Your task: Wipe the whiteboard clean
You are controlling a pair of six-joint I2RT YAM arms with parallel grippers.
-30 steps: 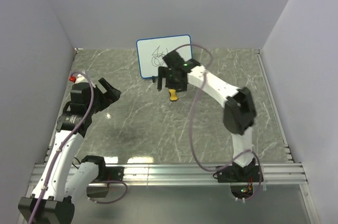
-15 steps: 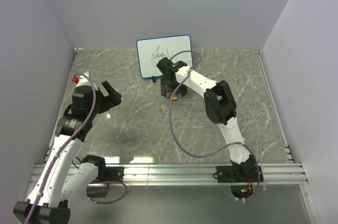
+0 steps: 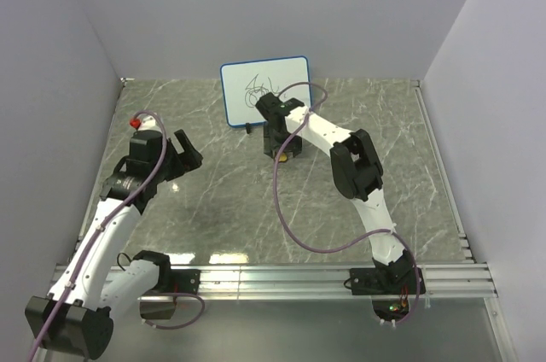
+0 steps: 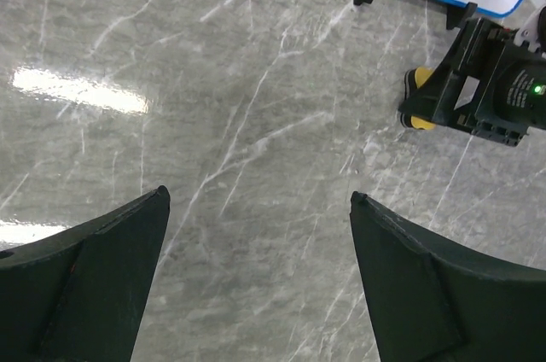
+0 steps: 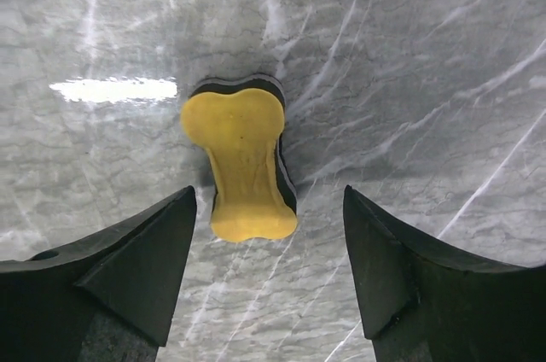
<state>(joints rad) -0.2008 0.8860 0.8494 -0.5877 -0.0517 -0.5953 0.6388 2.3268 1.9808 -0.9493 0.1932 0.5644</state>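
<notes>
1. The whiteboard stands on its clip feet at the middle of the tabletop's far edge, with a scribble on it, so nothing is wiped yet.
2. My right gripper hangs over the yellow eraser, just in front of the board. Its fingers are spread either side of the eraser and touch nothing.
3. The eraser sits closer to one finger. If I close like this, I think that finger lands first and could shove or twist the block out.
4. My left gripper is wide open and empty, near the left edge, well apart from the board.
5. With nothing bracing the board, a hard wipe could tip or slide it.
</notes>
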